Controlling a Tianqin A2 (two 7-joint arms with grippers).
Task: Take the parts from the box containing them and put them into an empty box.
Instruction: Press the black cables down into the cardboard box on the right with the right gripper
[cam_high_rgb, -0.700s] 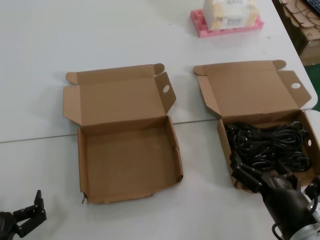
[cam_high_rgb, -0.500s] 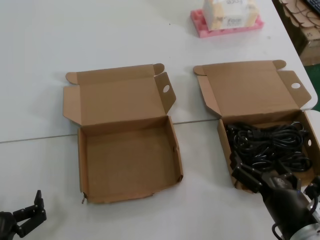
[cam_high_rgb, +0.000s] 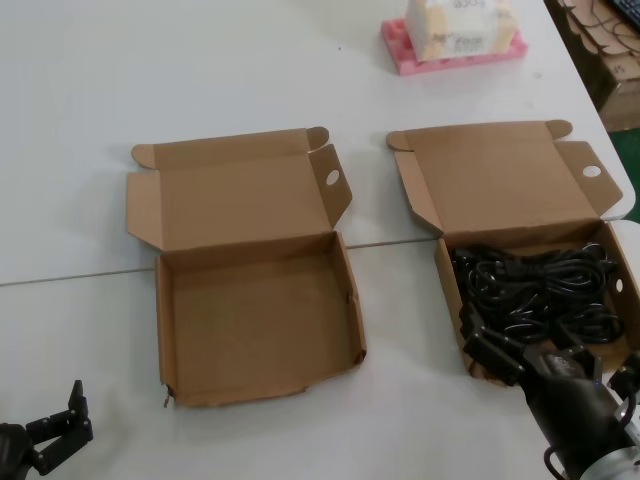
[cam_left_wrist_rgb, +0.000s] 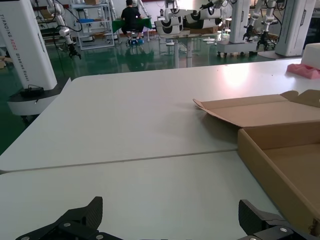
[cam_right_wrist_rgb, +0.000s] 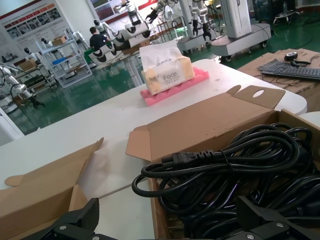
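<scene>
The box containing the parts stands at the right with its lid open; black cables fill it, and they also show in the right wrist view. My right gripper is open at that box's near wall, and in the right wrist view its jaws straddle the near left corner with nothing held. The empty box with a wavy front edge lies at centre left, also seen in the left wrist view. My left gripper is open and empty at the near left, over bare table.
A pink foam tray with a tissue pack stands at the table's far edge, also in the right wrist view. Flat cardboard pieces lie beyond the right table edge. A seam runs across the white table.
</scene>
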